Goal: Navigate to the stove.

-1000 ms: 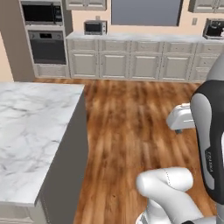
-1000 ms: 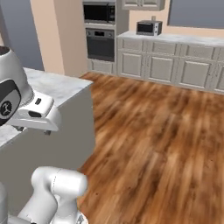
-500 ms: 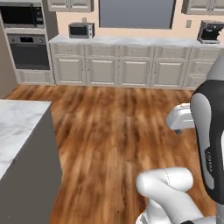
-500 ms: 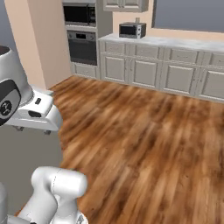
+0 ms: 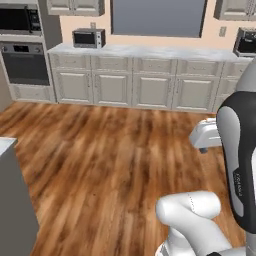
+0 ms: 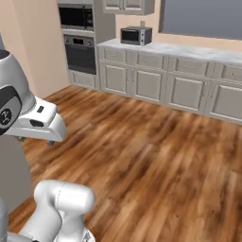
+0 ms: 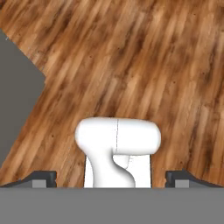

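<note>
Still searching mid-drive: facing the long marble-topped surface (image 5: pixel 150 51) on pale cabinets across bare wood-plank floor (image 5: pixel 110 165), no black glass cooktop appearing yet. Carrying the hand (image 7: pixel 112 179) empty, tips wide apart. Next, probably calling for more turning until the stove is coming up.

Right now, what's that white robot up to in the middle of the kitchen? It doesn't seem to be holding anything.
It is driving across the wood floor, on its way to find the stove, and it handles nothing. Its gripper hangs over bare floor with the jaws wide apart and nothing between them. Ahead runs a row of pale cabinets under a marble counter, with a small microwave on top and a built-in wall oven at the left end. No cooktop can be made out in these views, so the robot still has some way to go.
</note>
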Controlling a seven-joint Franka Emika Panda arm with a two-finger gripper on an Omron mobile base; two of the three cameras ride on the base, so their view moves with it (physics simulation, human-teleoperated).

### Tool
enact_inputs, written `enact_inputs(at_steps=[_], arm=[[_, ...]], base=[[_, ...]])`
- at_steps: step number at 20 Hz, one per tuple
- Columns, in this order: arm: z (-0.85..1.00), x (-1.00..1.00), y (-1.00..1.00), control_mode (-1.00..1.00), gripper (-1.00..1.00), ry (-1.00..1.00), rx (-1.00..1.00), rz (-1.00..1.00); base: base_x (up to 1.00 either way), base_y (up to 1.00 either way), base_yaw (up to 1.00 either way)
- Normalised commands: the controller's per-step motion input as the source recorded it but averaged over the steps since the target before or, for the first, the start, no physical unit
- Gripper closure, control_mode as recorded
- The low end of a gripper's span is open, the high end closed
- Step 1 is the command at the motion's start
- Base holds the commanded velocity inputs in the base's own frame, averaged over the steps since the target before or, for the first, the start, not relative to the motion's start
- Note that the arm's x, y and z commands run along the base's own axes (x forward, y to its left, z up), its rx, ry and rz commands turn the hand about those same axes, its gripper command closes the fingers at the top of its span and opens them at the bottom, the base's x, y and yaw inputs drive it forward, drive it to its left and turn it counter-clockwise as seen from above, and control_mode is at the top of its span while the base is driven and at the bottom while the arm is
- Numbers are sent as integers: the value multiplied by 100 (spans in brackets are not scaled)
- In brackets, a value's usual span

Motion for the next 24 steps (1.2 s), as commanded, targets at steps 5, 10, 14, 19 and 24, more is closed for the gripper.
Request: enact_inputs(at_steps=[5, 10, 14, 19, 24], arm=[[0, 0, 0, 100, -100, 0, 0, 0], [0, 0, 0, 100, -100, 0, 0, 0], [0, 0, 0, 100, -100, 0, 0, 0], [0, 0, 0, 100, -100, 0, 0, 0], [0, 0, 0, 100, -100, 0, 0, 0]], base=[[100, -98, 37], [93, -76, 55], [82, -68, 62], [70, -61, 65], [64, -62, 64]])
